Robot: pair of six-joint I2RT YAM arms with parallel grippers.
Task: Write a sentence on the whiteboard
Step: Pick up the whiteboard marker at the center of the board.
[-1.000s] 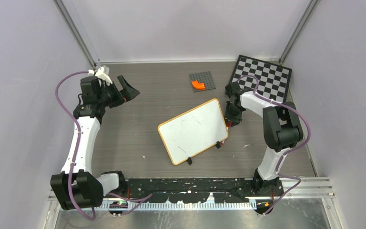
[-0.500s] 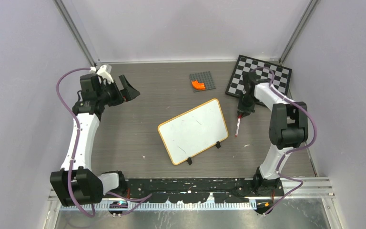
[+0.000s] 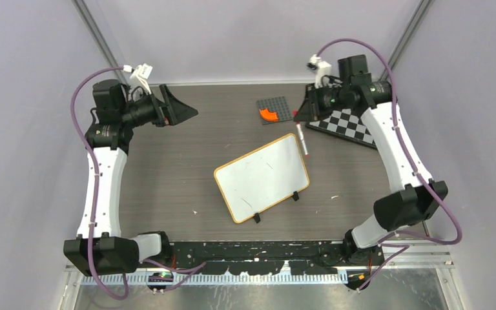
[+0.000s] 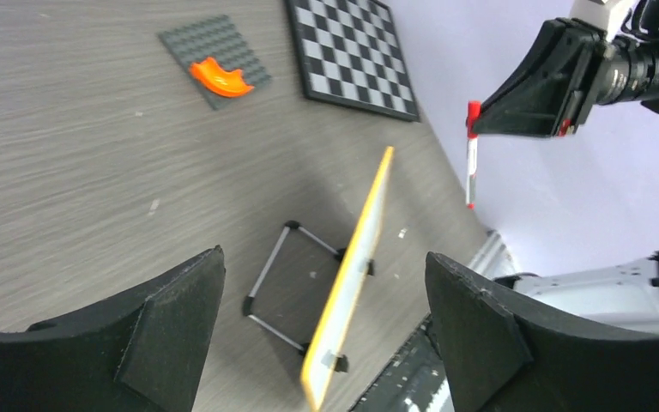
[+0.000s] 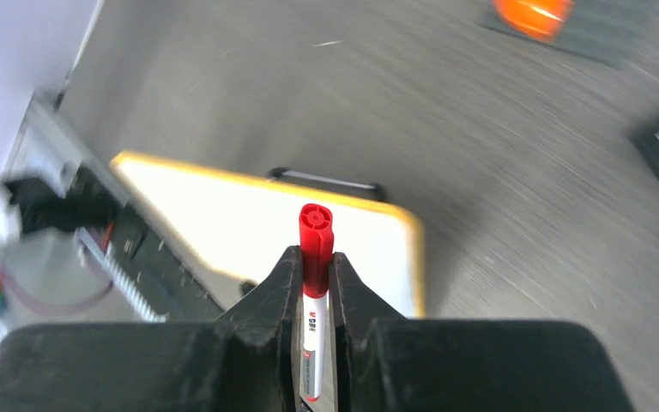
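The whiteboard (image 3: 261,177) stands tilted mid-table on its black feet, orange-framed. Its face is blank apart from faint smudges; no red sentence shows on it. It appears edge-on in the left wrist view (image 4: 356,257) and below the jaws in the right wrist view (image 5: 249,215). My right gripper (image 3: 305,111) is raised behind the board's far right corner, shut on a red-capped white marker (image 3: 302,139) that hangs down from it (image 5: 315,249), also visible in the left wrist view (image 4: 471,159). My left gripper (image 3: 184,111) is open and empty, held high at the far left (image 4: 322,262).
A black-and-white chequered board (image 3: 355,123) lies at the back right, partly under my right arm. A grey studded plate (image 3: 274,108) with an orange curved piece sits at the back middle (image 4: 214,60). Walls close in on three sides; a black rail (image 3: 265,248) runs along the front.
My right gripper has lifted the marker from beside the board's right edge and swung up and back. My left arm rose and its gripper shifted slightly right.
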